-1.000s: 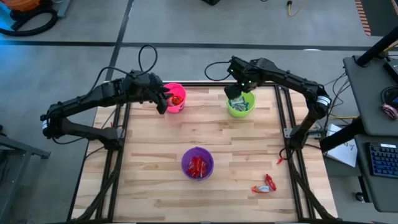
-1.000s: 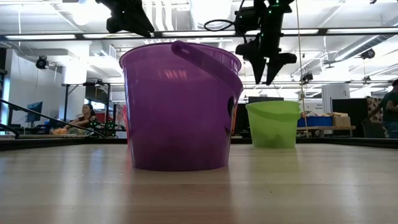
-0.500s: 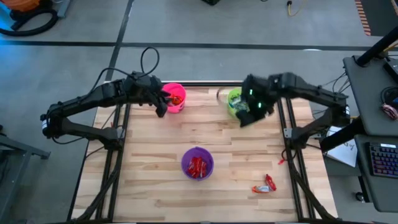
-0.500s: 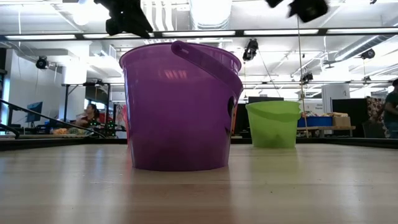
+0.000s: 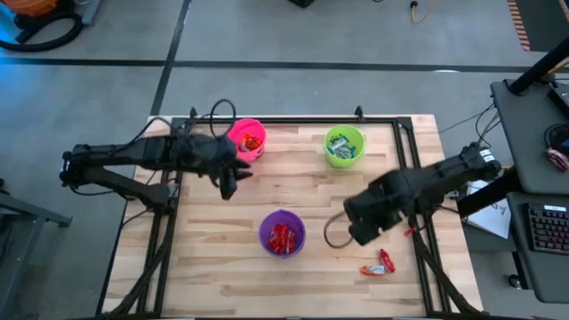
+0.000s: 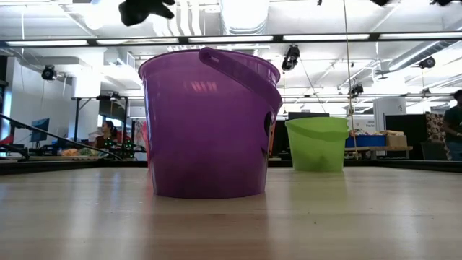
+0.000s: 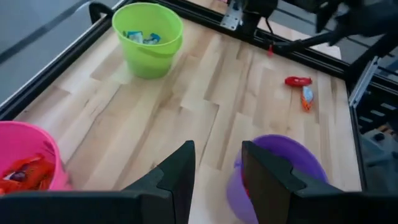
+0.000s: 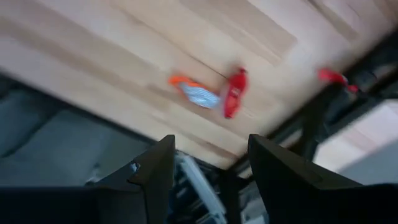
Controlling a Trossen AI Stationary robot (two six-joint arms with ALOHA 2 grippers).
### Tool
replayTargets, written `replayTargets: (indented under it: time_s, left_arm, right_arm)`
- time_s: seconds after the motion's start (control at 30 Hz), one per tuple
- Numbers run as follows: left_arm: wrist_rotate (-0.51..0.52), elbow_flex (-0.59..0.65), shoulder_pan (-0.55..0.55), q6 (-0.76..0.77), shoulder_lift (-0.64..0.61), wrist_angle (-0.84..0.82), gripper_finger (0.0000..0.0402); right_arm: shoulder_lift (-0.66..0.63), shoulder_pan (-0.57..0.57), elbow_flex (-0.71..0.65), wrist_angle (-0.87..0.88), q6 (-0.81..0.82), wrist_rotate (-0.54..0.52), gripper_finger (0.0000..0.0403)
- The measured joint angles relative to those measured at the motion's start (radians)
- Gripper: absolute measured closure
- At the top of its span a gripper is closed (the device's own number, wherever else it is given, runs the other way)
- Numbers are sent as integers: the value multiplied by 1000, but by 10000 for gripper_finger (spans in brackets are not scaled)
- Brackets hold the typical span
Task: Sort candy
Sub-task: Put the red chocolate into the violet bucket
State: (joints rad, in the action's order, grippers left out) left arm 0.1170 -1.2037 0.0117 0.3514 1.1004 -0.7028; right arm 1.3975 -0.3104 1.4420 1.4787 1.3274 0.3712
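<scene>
Swinging off the green plastic cup (image 5: 344,146), the right gripper (image 8: 211,180), spread and empty, nears two small, light, crinkly wrapped candies (image 8: 211,93) ahead — pinch across a wrapper's middle.

Bright, even light falls from ceiling strip lights (image 6: 238,37), casting only faint shadows on the pale table (image 5: 293,191). The right wrist view is heavily smeared by motion blur. The low view keeps the purple cup (image 6: 209,123) sharp, with soft glare on its side.
</scene>
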Motion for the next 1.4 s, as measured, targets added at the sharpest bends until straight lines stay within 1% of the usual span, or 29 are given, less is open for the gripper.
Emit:
replayTargets:
  time_s: [0.2, 0.3, 0.47, 0.57, 0.7, 0.83, 0.97, 1.07, 1.2, 1.3, 1.4]
  left_arm:
    - [196, 0, -205, 84, 0, 1, 287]
    - [271, 0, -298, 130, 0, 0, 287]
    - [377, 0, -418, 207, -1, 0, 287]
    - [438, 0, -482, 258, -1, -1, 287]
    - [532, 1, -557, 288, 6, -1, 287]
    - [579, 2, -586, 296, 17, -2, 287]
    - [582, 2, -587, 322, 25, -2, 287]
    - [582, 2, -587, 330, 38, -2, 287]
    - [582, 2, -587, 331, 59, -1, 287]
    - [582, 2, -587, 331, 75, -1, 287]
    - [582, 2, -587, 332, 87, 0, 287]
  right_arm:
    - [0, -93, -203, -30, 109, -2, 209]
    - [0, -130, -308, -120, 126, 11, 209]
    - [0, -159, -475, -310, 148, 45, 209]
    - [0, -166, -544, -389, 185, 50, 209]
    - [0, -165, -589, -396, 214, 47, 210]
    - [0, -165, -611, -413, 225, 48, 224]
    - [0, -170, -613, -494, 260, 48, 246]
    - [3, -172, -613, -548, 277, 21, 256]
    - [28, -178, -614, -569, 297, 13, 252]
    - [67, -197, -614, -575, 298, 14, 243]
    - [117, -217, -614, -587, 273, 15, 245]
